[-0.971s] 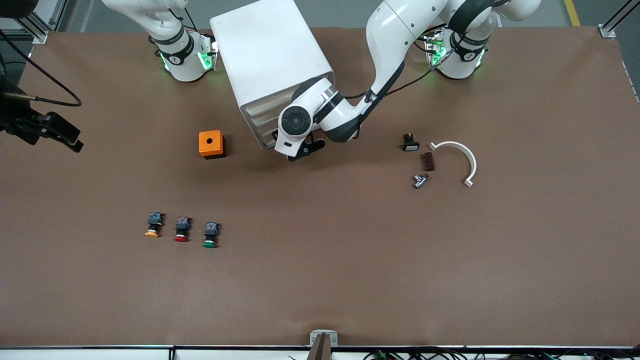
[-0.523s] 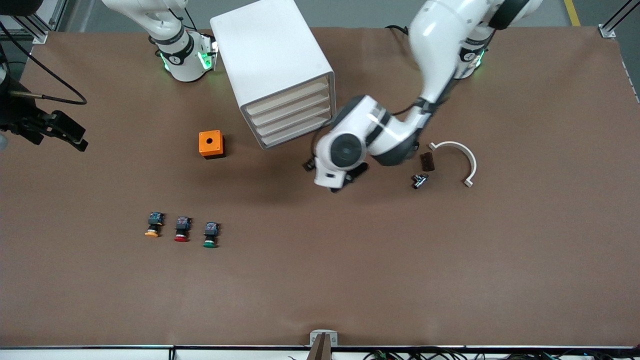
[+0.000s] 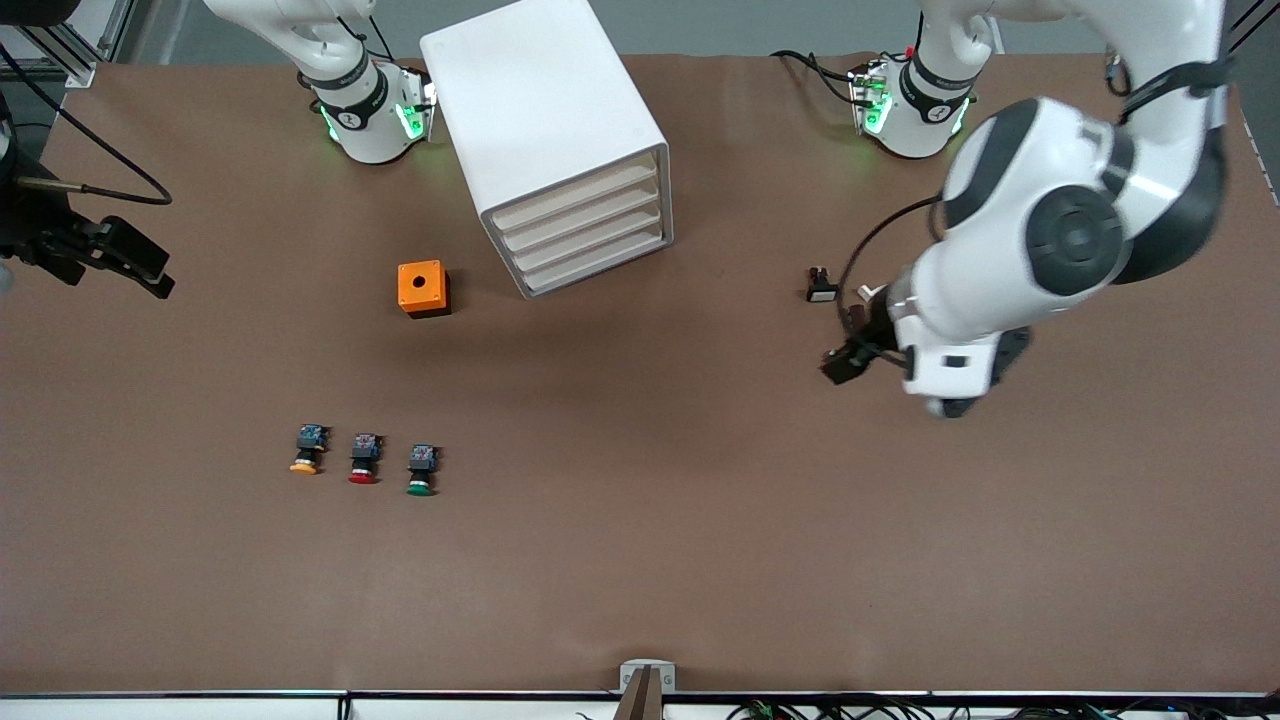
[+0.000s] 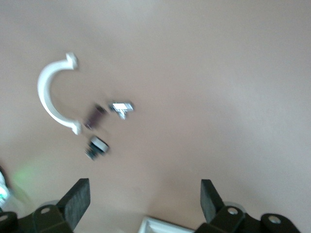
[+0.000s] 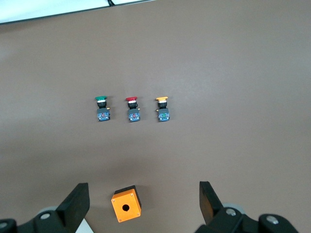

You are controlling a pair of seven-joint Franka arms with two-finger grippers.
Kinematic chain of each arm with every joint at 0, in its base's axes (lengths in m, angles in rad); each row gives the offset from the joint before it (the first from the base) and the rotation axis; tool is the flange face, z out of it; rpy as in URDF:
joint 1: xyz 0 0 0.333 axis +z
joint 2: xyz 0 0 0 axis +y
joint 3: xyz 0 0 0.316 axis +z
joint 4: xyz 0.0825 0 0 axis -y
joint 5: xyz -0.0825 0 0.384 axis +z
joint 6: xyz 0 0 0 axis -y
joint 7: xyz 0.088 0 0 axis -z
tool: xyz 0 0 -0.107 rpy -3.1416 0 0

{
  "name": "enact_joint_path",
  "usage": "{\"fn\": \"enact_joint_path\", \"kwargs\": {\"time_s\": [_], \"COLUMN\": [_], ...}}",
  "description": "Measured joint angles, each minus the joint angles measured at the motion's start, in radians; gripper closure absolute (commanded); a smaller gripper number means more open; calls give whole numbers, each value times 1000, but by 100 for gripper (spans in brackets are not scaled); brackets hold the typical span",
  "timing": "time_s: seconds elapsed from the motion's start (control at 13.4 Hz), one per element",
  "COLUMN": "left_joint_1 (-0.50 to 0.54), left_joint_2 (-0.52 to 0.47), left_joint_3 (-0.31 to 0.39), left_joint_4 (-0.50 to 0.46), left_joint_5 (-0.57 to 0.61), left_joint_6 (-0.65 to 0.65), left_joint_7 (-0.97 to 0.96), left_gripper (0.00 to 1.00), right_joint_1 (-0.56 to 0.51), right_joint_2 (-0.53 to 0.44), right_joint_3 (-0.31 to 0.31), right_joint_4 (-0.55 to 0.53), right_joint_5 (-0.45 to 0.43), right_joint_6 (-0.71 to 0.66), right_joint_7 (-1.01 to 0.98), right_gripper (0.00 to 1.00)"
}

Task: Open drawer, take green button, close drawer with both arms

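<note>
The white cabinet (image 3: 545, 120) stands near the robots' bases, and all four slat drawer fronts (image 3: 585, 235) are shut flush. The green button (image 3: 421, 472) lies on the table nearer the front camera, at the end of a row of three; the right wrist view also shows it (image 5: 100, 101). My left gripper (image 3: 940, 400) is up in the air over the small parts toward the left arm's end, open and empty (image 4: 146, 194). My right gripper (image 3: 125, 265) hangs high at the right arm's end, open and empty (image 5: 142, 201).
An orange box with a hole (image 3: 423, 288) sits beside the cabinet. A red-capped button (image 3: 363, 460) and an orange-capped one (image 3: 309, 450) lie beside the green one. A white arc piece (image 4: 51, 94) and a small black switch (image 3: 822, 285) lie under the left arm.
My left arm has swung away from the drawer fronts toward its own end of the table and risen. The drawers stay shut. The right arm has barely moved.
</note>
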Motion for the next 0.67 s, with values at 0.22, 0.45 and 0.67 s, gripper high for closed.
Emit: {"fn": "enact_joint_path", "kwargs": {"time_s": [0.22, 0.45, 0.67], "left_joint_1": [110, 200, 273], "left_joint_2": [-44, -71, -113], "left_joint_3": [1, 1, 0], "left_joint_4": [-5, -6, -7], "left_joint_5": [46, 49, 49], "left_joint_6": [-48, -56, -60], "left_joint_7": [214, 348, 500], "left_gripper": [0, 0, 0], "right_joint_1": [0, 0, -10], "right_joint_2": [-12, -25, -26], "right_joint_3": [-1, -2, -2], "right_joint_4": [0, 0, -1], "right_joint_5": [0, 0, 0], "right_joint_6": [-10, -40, -43], "right_joint_7": [-44, -54, -60], "right_gripper": [0, 0, 15]}}
